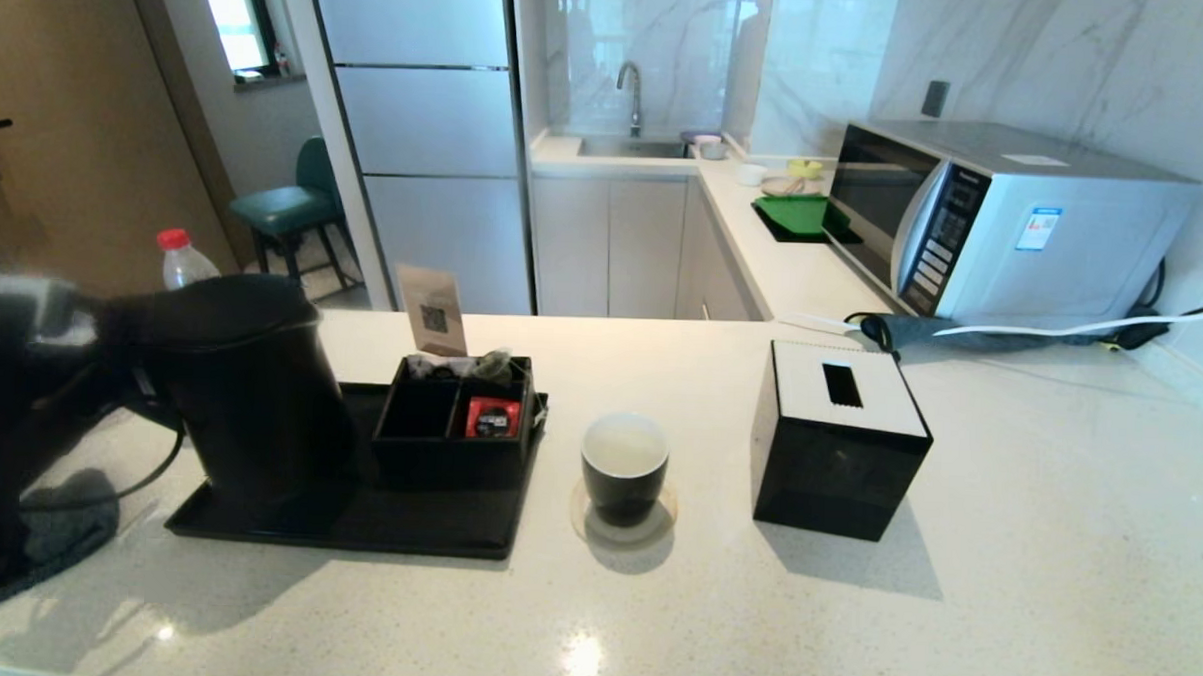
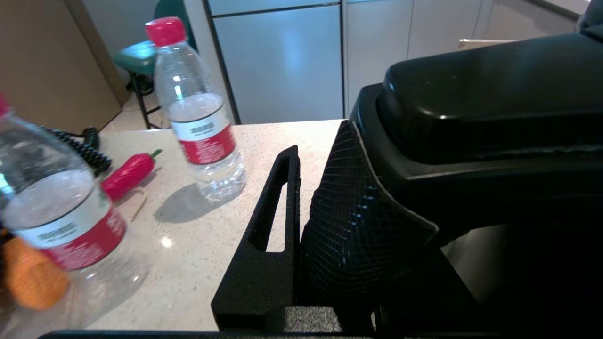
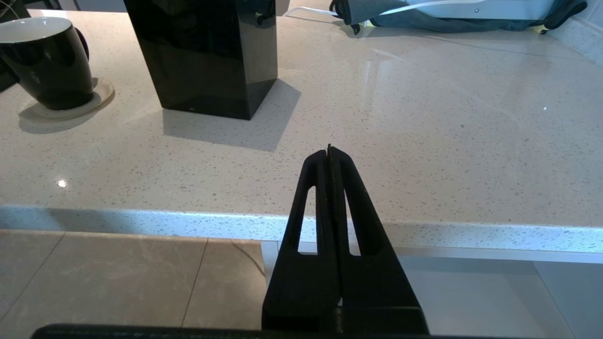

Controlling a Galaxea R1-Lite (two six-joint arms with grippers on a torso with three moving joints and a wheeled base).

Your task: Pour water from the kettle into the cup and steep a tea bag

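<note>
While clamped on the handle of one kettle (image 1: 245, 386) standing on the black tray (image 1: 355, 530), left gripper (image 2: 301, 221) beside two red-capped bottles (image 2: 200, 113), labels unreadable; then one cup (image 1: 624, 469) holding water (image 1: 625, 444) on a coaster; rightmost, right gripper (image 3: 329, 155) pressed together off the counter's edge.

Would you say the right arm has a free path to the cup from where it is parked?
Probably yes: the right pincer, shut, sits off the counter's front edge, and bare countertop leads to the cup; the black box stands beside that path.
</note>
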